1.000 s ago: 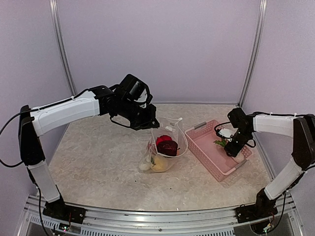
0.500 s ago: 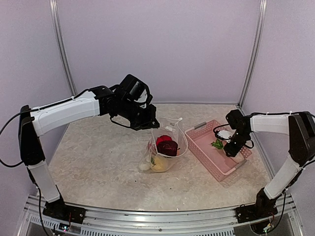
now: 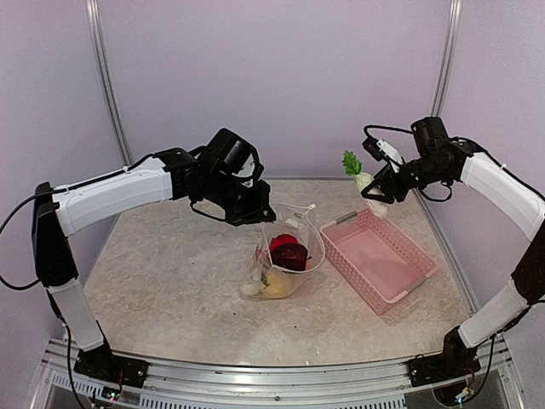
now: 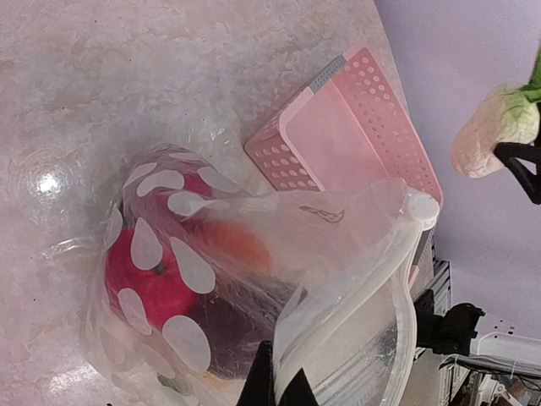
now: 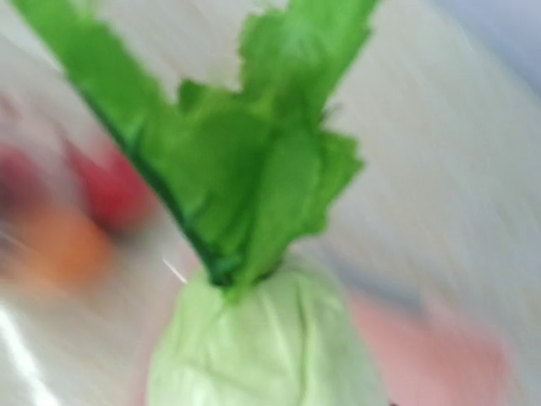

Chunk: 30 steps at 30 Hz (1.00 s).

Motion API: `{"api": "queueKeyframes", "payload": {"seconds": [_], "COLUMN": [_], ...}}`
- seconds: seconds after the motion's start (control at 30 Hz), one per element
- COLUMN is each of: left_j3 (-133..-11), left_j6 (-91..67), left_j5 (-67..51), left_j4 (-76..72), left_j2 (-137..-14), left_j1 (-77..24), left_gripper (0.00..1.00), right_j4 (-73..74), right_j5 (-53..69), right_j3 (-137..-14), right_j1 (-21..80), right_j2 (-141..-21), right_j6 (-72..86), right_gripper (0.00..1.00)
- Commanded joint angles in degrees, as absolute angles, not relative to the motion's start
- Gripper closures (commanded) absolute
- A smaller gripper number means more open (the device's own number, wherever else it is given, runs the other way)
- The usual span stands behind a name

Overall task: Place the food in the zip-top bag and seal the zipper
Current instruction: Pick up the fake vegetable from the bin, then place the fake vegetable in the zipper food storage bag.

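My right gripper (image 3: 373, 189) grasps a pale toy vegetable with a green leafy top (image 3: 362, 176), lifted at upper right of the overhead frame above the pink slatted plastic basket (image 3: 349, 268), while my left gripper (image 3: 260, 213) is clenched on the mouth edge of the clear white-dotted zip-top bag (image 3: 285, 260) at centre, red, purple and yellow pieces (image 3: 288, 254) inside. I judge this the loading step: next I must carry the vegetable left, release it through the open mouth, then press the pale whitish zipper strip (image 4: 338, 293) shut.
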<state>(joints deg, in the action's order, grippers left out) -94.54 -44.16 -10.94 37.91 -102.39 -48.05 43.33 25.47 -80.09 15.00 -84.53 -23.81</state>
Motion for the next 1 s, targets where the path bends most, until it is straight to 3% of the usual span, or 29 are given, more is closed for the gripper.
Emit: {"api": "queueKeyframes", "payload": {"seconds": [0.0, 0.2, 0.63, 0.73, 0.97], "left_j3": [-96.9, -98.1, -98.5, -98.1, -98.0], "left_j6": [-44.1, -44.4, -45.5, -45.7, -45.9], "left_j5": [-10.7, -10.4, -9.4, -9.0, -8.7], "left_j4": [39.3, 40.3, 40.8, 40.8, 40.1], "left_j2": [-102.9, -103.5, -103.4, -103.2, -103.4], "left_j1": [-48.2, -48.1, -48.0, -48.0, -47.9], "left_gripper": [1.0, 1.0, 1.0, 1.0, 1.0], "right_j4": [43.1, 29.0, -14.7, -18.7, -13.3], "right_j5": [53.1, 64.4, 65.1, 64.3, 59.4], "right_j3": [-84.6, -84.5, -70.8, -68.6, -67.5], "right_j1": [16.1, 21.0, 31.4, 32.9, 37.2], "right_j2": [-84.8, -86.2, -88.2, -89.1, -90.7], "right_j6": [-18.0, -6.9, 28.3, 31.5, 27.0], "right_gripper": [0.64, 0.64, 0.65, 0.64, 0.6]}}
